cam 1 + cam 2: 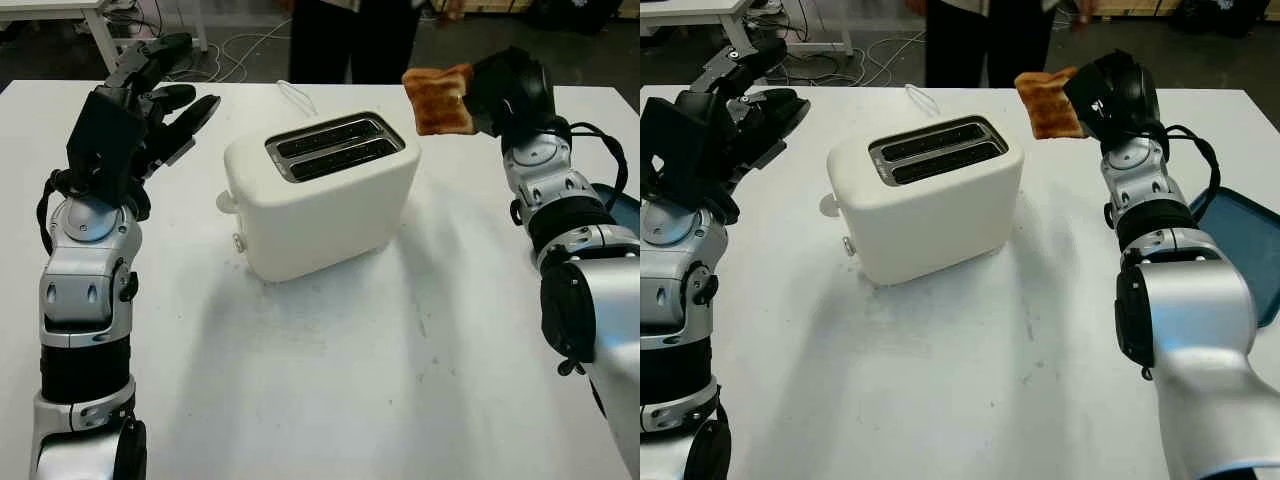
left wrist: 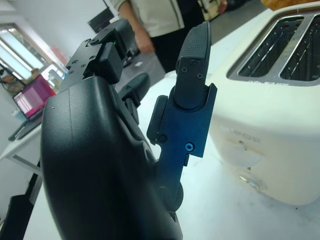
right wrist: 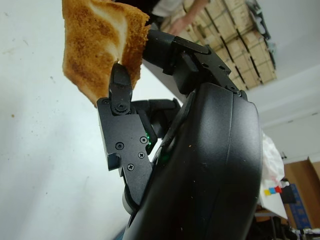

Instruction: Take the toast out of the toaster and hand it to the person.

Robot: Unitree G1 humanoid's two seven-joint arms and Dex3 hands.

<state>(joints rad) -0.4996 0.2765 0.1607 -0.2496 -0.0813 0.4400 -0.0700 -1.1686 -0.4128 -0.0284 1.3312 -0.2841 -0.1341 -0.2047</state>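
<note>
Now, toast (image 1: 440,98): brown slice, up in the air, past the far right corner of the toaster, near the far edge of the surface.
Right robot hand (image 1: 478,95): raised over the far right side, fingers (image 3: 121,85) clamped on the toast.
Left robot hand (image 1: 150,95): open, holding nothing, up in the air to the left of the toaster.
Toaster (image 1: 320,195): white, sits in the middle of the surface, both slots on top look dark.
Surface (image 1: 330,380): white.
Person (image 1: 350,35): stands behind the far edge, close to the toast.
Tray (image 1: 1240,250): blue, at the right edge of the surface.
</note>
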